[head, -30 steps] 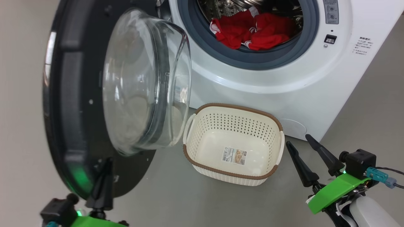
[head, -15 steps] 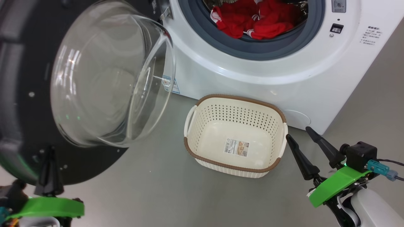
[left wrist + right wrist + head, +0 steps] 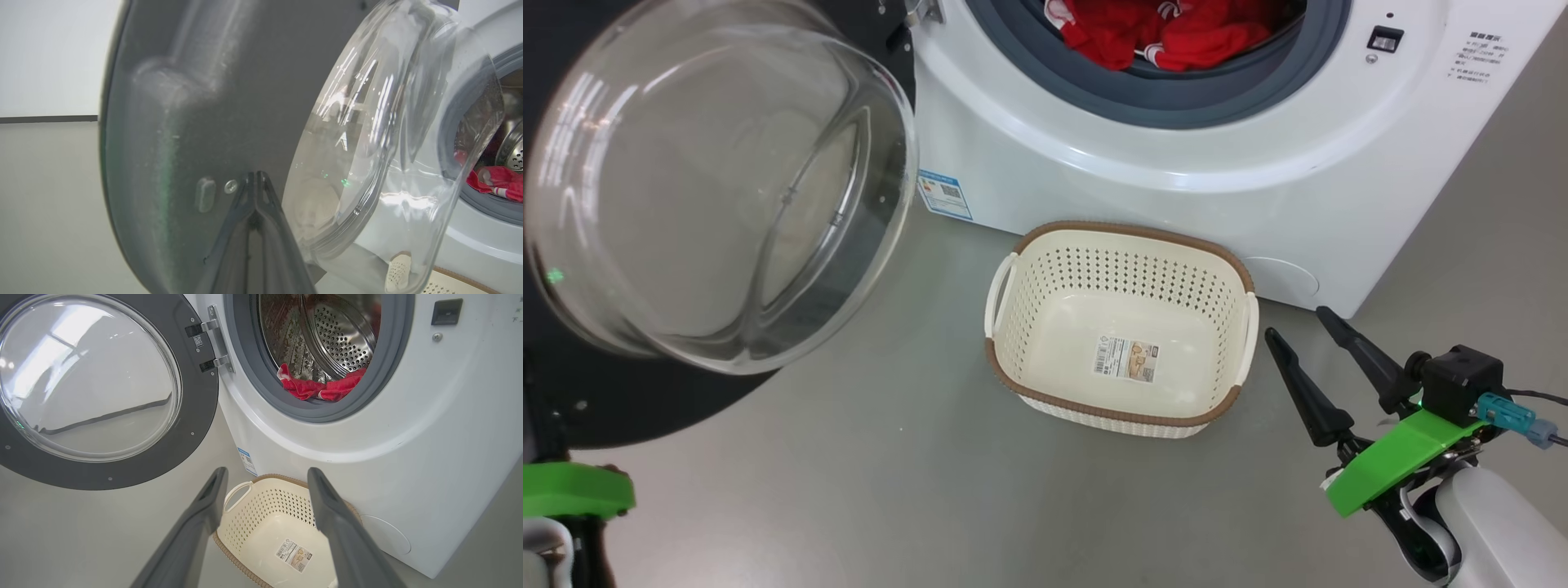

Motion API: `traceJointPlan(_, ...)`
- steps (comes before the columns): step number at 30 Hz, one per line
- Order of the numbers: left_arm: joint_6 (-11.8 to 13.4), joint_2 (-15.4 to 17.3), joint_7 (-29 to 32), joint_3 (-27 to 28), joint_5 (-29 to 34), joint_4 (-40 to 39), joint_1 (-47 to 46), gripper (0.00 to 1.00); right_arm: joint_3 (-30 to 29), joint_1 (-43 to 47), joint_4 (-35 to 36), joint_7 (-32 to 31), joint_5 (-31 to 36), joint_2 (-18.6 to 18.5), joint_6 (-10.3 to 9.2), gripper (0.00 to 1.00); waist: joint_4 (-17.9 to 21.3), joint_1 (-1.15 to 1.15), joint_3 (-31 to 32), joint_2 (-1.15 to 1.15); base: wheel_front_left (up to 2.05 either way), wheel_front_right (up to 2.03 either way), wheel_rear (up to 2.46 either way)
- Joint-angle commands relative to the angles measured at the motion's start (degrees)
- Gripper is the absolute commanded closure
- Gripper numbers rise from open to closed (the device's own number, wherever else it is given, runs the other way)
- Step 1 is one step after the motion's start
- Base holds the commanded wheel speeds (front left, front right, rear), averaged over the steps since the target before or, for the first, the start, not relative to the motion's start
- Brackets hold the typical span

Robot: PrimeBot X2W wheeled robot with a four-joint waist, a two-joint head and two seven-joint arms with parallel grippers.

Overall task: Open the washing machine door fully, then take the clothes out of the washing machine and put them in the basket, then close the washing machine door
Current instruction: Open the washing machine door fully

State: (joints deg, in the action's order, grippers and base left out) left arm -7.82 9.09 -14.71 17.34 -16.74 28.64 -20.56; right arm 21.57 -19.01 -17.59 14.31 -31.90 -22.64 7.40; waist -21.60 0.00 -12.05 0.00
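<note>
On the floor (image 3: pixel 890 490), mid-frame, the basket (image 3: pixel 1111 269) is sitting before the washer (image 3: pixel 1094 180); clothes (image 3: pixel 1160 33) are lying in its drum, top. The door (image 3: pixel 711 188) is hanging open, left. The left gripper (image 3: pixel 256 176), jaws together, is touching it; the right gripper (image 3: pixel 1297 323), jaws apart, is hovering lower right.

The basket (image 3: pixel 1127 269) stands on the floor (image 3: pixel 890 490) just left of the right gripper (image 3: pixel 1297 322), before the washing machine (image 3: pixel 1094 196). Farther ahead, the clothes (image 3: pixel 1168 37) lie in the drum (image 3: pixel 339 335). The washing machine door (image 3: pixel 184 102) stands just ahead of the left gripper (image 3: pixel 256 173).
</note>
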Motion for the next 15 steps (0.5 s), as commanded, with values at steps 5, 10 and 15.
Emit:
traceJointPlan(5,0.4,5.2,-0.3,4.1,1.2,2.7,-4.8,1.0,1.1,-1.4,1.2,0.7,0.3,-0.8,0.09,0.0,0.5,0.0,-1.2,0.0,0.0,0.0,0.0)
traceJointPlan(10,0.3,7.2,-0.3,6.3,0.9,7.2,-8.2,1.0,1.5,-2.4,1.3,0.7,0.5,-1.0,0.09,0.0,1.0,0.0,-2.5,0.0,0.0,0.0,0.0)
traceJointPlan(15,0.3,9.4,-0.3,7.5,0.8,11.0,-11.1,1.0,2.2,-3.4,1.0,0.7,0.6,-1.2,0.09,0.0,1.5,0.0,-3.6,0.0,0.0,0.0,0.0)
